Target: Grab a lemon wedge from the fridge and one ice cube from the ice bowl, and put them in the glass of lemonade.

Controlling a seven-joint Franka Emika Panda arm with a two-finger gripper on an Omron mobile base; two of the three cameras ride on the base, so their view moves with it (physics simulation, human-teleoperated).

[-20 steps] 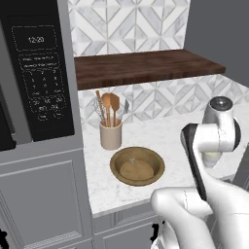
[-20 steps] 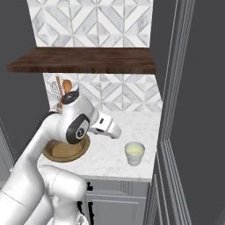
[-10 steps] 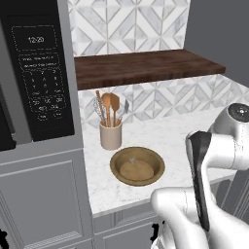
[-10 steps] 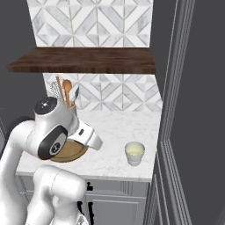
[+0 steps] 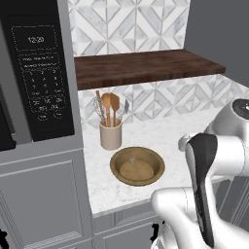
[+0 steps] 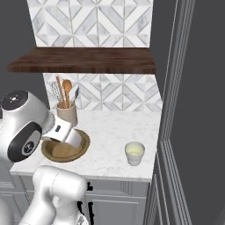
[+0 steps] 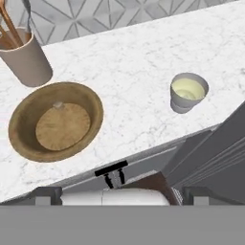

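- Far left: microwave (image 5: 41, 78), dark, built into the grey cabinet col.
- Wooden shelf (image 5: 146, 68) runs across the patterned tile wall, above the marble counter (image 7: 129, 67).
- Utensil crock (image 5: 111, 135) stands near the wall w/ wooden spoons upright in it.
- Just in front of the crock: ice bowl (image 5: 137, 166), brown, shallow; one small pale cube (image 7: 58, 105) sits at its inner edge.
- My claw hangs over the counter edge looking down, fingers spread wide, nothing btwn them; fingertips (image 7: 48, 194) sit low in hand view.
- Right of the bowl, well apart: glass of lemonade (image 6: 134, 153), pale yellow liquid, upright.
- Far right: fridge (image 6: 197, 110), dark grey, door edge beside the counter end.
- Lemon wedge: can't tell where.
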